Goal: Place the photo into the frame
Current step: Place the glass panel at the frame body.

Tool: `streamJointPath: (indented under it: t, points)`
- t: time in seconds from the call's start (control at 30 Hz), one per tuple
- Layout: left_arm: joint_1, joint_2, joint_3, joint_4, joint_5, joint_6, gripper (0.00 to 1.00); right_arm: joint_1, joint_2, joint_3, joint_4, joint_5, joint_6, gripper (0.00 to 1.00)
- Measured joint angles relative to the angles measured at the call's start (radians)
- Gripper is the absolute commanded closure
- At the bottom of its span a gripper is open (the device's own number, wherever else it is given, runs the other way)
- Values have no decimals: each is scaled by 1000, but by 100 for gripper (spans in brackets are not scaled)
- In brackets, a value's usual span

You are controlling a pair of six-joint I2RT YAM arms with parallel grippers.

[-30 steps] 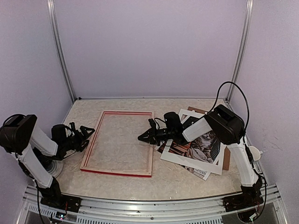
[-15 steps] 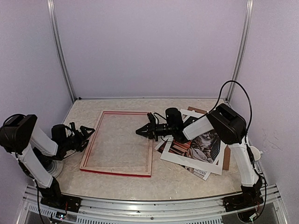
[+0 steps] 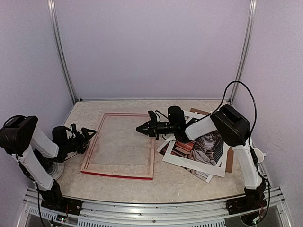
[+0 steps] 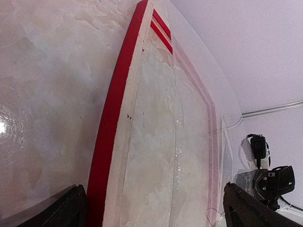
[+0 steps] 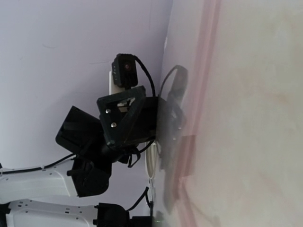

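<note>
The photo (image 3: 207, 145), a tabby cat on books, lies at the right of the table (image 3: 180, 182) under a skewed white mat (image 3: 189, 163), apart from the frame (image 3: 93, 142), which lies flat at centre-left. My right claw (image 3: 140, 128) is pinched shut above the right half of the frame's inside. My left claw (image 3: 90, 138) is spread wide just beside its left rail.

The frame (image 3: 118, 174) lies flat on the table (image 3: 189, 182), left of centre; just right of it sits the photo (image 3: 204, 145), under the mat (image 3: 189, 165), board (image 3: 229, 163) at the bottom.
</note>
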Motion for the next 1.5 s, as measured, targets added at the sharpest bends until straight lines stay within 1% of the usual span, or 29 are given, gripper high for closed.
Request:
streamJointPath:
  t: [0.37,0.87,1.5]
  points:
    - [0,5,0,7,5,-3,1,6,11,4,-8,6,-5,100]
    - [0,4,0,7,6,-3,1,13,25,-64,-9,31,-38,100]
    - [0,4,0,7,6,-3,1,16,35,-66,27,41,-7,100]
